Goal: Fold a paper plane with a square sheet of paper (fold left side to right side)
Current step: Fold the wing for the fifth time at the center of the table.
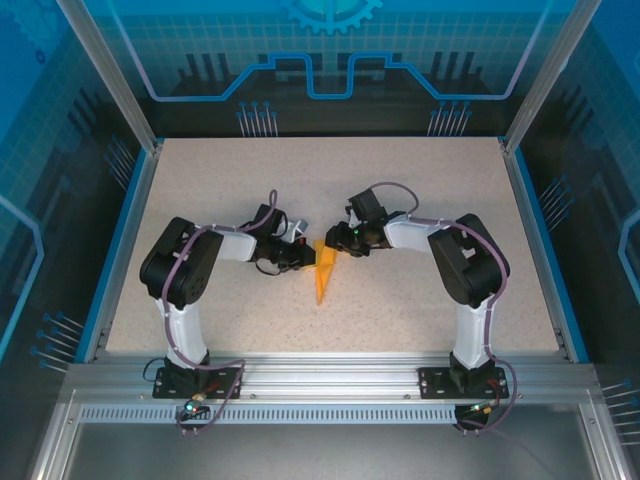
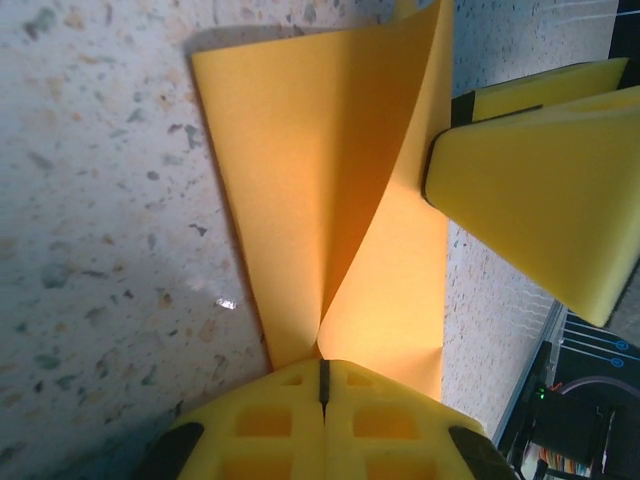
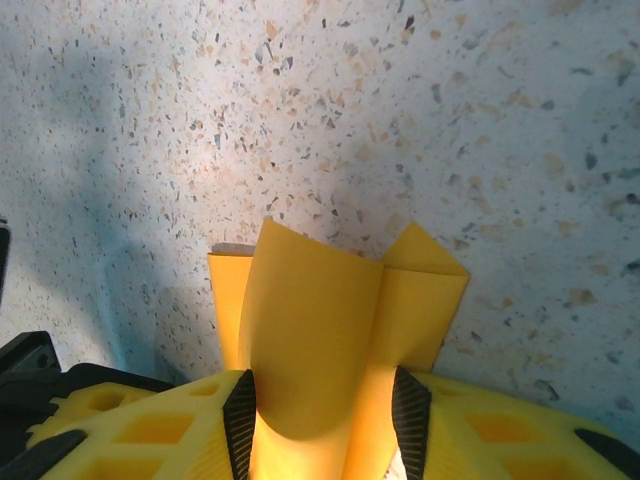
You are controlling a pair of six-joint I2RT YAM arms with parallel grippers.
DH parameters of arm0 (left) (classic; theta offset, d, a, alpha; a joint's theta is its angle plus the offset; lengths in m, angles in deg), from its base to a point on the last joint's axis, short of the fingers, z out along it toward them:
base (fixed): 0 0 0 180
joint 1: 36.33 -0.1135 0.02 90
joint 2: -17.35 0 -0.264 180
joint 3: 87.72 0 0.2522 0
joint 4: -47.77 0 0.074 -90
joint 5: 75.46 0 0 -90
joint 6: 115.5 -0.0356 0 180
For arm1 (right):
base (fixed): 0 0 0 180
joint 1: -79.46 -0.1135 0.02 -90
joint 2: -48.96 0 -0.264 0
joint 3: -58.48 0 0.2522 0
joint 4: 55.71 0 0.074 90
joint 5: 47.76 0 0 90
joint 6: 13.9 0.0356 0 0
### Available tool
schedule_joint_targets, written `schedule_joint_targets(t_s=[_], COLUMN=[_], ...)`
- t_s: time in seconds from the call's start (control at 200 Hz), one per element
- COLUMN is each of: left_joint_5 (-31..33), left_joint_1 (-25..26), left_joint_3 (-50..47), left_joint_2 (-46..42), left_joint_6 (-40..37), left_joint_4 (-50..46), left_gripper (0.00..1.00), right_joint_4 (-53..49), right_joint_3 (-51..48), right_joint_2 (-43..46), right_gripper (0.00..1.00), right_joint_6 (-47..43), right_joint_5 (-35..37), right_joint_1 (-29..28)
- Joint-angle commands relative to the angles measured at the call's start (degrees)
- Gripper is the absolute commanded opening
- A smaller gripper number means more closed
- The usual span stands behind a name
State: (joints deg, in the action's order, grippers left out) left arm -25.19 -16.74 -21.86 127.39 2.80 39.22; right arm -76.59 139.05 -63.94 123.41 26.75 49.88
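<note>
The orange paper (image 1: 323,276) lies mid-table, folded into a slim shape whose point faces the near edge. My left gripper (image 1: 304,258) comes at its upper end from the left and is shut on the paper (image 2: 300,170); the jaws (image 2: 323,375) meet on the crease where two flaps spread apart. My right gripper (image 1: 336,243) comes in from the right. Its fingers (image 2: 530,190) touch the raised flap's edge. In the right wrist view, the right gripper (image 3: 322,420) stands open with a bowed flap of the paper (image 3: 310,310) rising between its pads, and a flat folded layer behind it.
The speckled beige table (image 1: 420,190) has blue rails along its left and right sides, and an aluminium frame runs along the near edge (image 1: 320,375). Both arms bend inward, elbows out toward the sides.
</note>
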Motion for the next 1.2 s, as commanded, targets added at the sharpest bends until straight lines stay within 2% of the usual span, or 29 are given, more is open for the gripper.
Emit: schedule_joint_targets(t_s=[0.0,0.18,0.77,1.195], left_joint_5=[0.6,1.0,2.5,3.0], left_joint_1=[-0.9,-0.9,-0.9,-0.6], left_joint_3=[1.5,2.2,4.8,2.9], left_joint_2=[-3.1,-4.2,1.6,3.3], left_joint_6=[-1.8,-2.6,-3.9,-4.8], left_joint_4=[-2.6,-4.2,-4.9,-5.2], left_gripper=[0.00,0.00,0.00,0.00], right_joint_4=[-4.0,-4.1,-4.2,-1.4], right_joint_3=[0.7,1.0,1.2,1.0], right_joint_2=[-3.4,-4.1,-4.2,-2.9], right_gripper=[0.45,0.45,0.45,0.45], right_joint_6=[-0.4,-0.6,-1.5,-2.1], right_joint_5=[1.0,0.8,0.3,-1.5], right_joint_1=[0.1,0.1,-0.2,-0.3])
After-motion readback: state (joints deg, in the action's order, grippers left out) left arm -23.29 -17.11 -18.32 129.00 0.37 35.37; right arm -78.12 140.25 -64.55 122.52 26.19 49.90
